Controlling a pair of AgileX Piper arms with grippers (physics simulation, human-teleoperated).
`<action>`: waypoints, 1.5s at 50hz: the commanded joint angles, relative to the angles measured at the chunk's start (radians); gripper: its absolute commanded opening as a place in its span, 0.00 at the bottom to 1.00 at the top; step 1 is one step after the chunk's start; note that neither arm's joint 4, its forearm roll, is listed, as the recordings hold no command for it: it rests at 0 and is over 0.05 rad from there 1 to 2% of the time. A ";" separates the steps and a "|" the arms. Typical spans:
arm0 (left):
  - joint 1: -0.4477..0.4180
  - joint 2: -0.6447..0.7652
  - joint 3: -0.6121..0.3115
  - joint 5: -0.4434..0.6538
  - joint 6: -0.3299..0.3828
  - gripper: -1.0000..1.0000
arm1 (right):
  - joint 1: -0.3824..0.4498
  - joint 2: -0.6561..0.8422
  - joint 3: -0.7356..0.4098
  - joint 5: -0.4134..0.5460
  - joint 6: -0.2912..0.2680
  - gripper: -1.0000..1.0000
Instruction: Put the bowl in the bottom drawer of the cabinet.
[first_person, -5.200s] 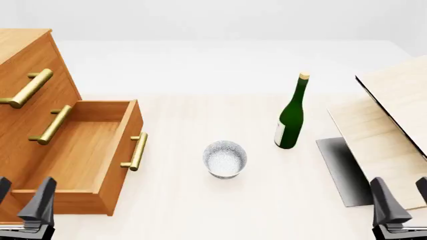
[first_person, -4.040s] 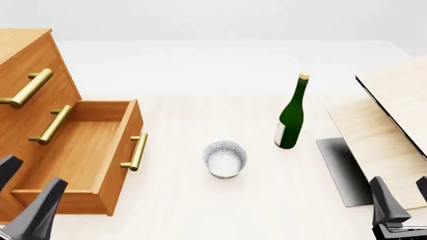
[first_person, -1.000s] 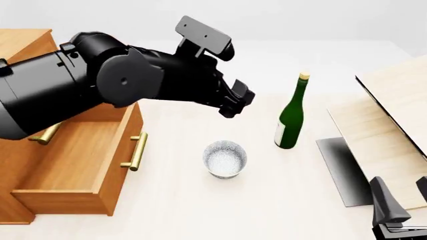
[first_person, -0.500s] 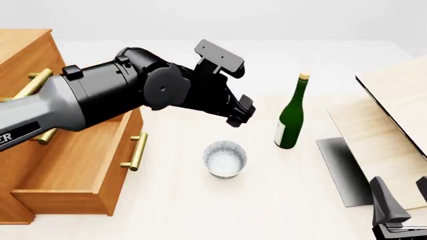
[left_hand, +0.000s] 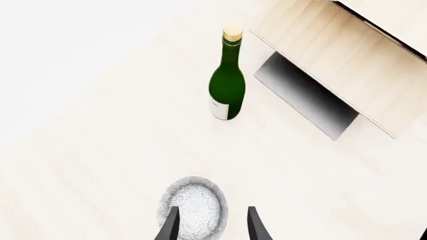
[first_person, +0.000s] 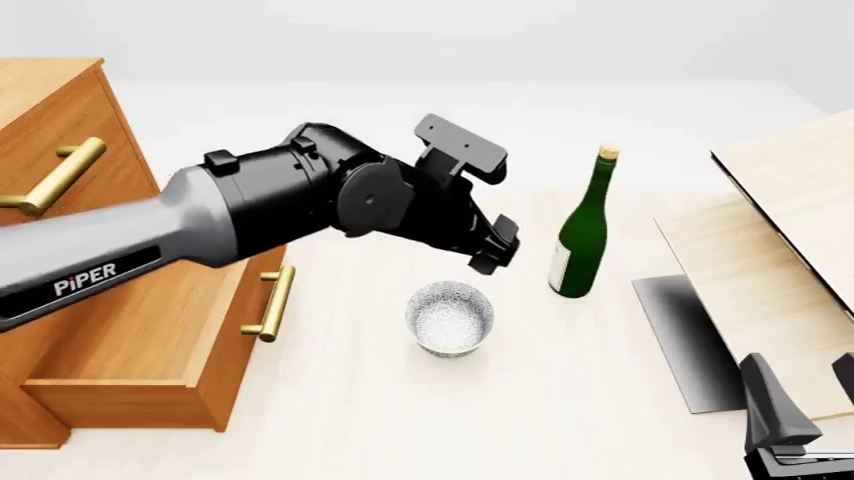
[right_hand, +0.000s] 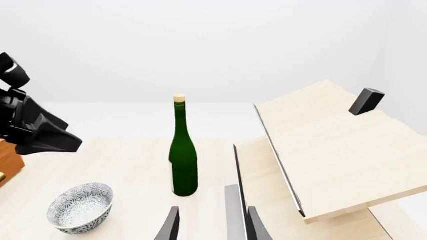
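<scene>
The small white speckled bowl (first_person: 450, 318) stands upright on the pale table, just right of the bottom drawer (first_person: 147, 340), which is pulled out of the orange-brown cabinet (first_person: 54, 110). My left gripper (first_person: 490, 256) hangs above and slightly behind the bowl without touching it. In the left wrist view the bowl (left_hand: 192, 207) lies under the left gripper (left_hand: 212, 225), whose fingers are apart and hold nothing. My right gripper (first_person: 805, 405) rests low at the near right, open and holding nothing (right_hand: 212, 222), and the bowl (right_hand: 80, 206) also shows in its wrist view.
A tall green bottle (first_person: 583, 235) with a cork stands right of and behind the bowl. Pale wooden boards (first_person: 781, 220) lean at the right over a dark grey panel (first_person: 687, 340). The drawer's brass handle (first_person: 274, 300) faces the bowl.
</scene>
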 joint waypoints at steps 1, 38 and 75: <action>-0.005 0.048 -0.033 0.031 -0.015 1.00 | 0.000 0.000 0.000 0.000 0.000 1.00; -0.025 0.164 -0.048 0.015 -0.043 1.00 | 0.000 0.000 0.000 0.000 0.000 1.00; -0.055 0.244 -0.002 -0.069 -0.089 1.00 | 0.000 0.000 0.000 0.000 0.000 1.00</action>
